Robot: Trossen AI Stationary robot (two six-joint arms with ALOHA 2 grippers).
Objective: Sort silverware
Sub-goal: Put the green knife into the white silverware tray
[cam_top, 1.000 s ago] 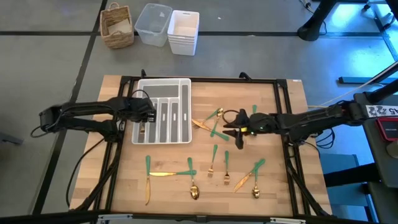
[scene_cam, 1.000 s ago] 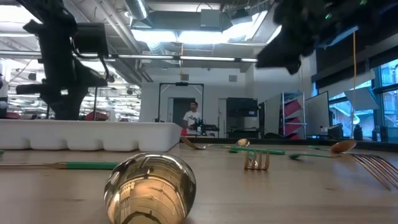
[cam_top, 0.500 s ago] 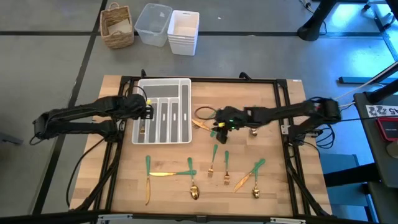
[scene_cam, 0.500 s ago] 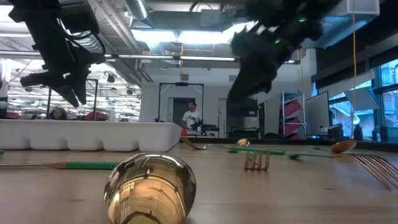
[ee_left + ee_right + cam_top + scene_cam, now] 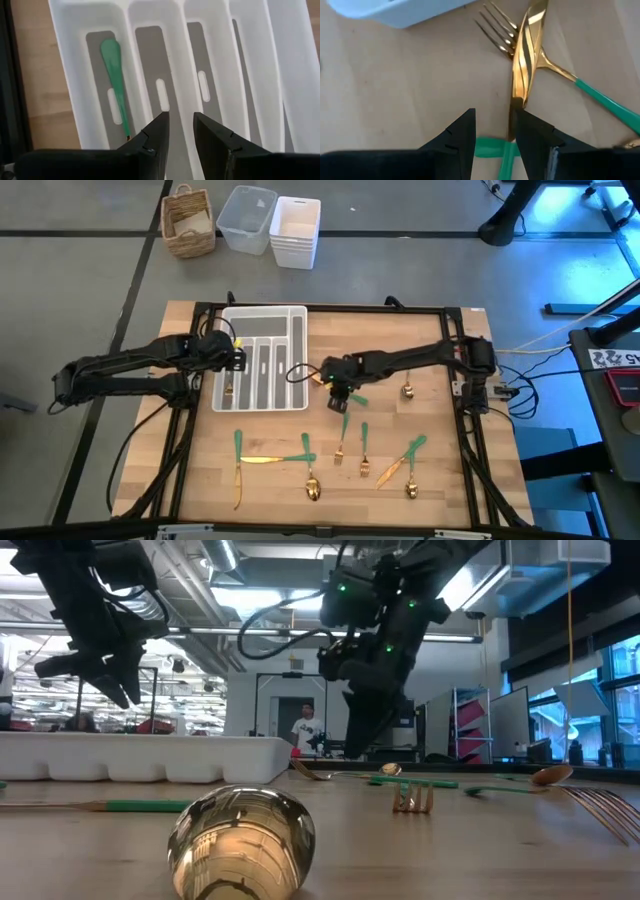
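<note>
Two arms over the tabletop, each w/ one tool at work. Left tool hangs above the tray, at its left compartments; in the left wrist view its fingers stand a little apart w/ nothing between them, so released, empty. One piece w/ green handle lies in the tray's leftmost slot, seen below that tool; its head is hidden, can't tell which kind. Right tool is just right of the tray, over a small pile of silverware. Right wrist view: fingers spread, nothing gripped, released; beneath them a knife lies across a fork, touching, w/ a green handle showing between the fingertips. Whether the fingers touch the pile can't be told. Rest of silverware lies loose on the tabletop nearer the front edge: a knife at left, another knife beside it, a spoon, two forks in the middle, a knife and spoon to the right, and a spoon alone near the right arm. Beyond the tabletop on the floor: a basket, a clear bin, white tubs. Low view: a person stands far back in the room.
</note>
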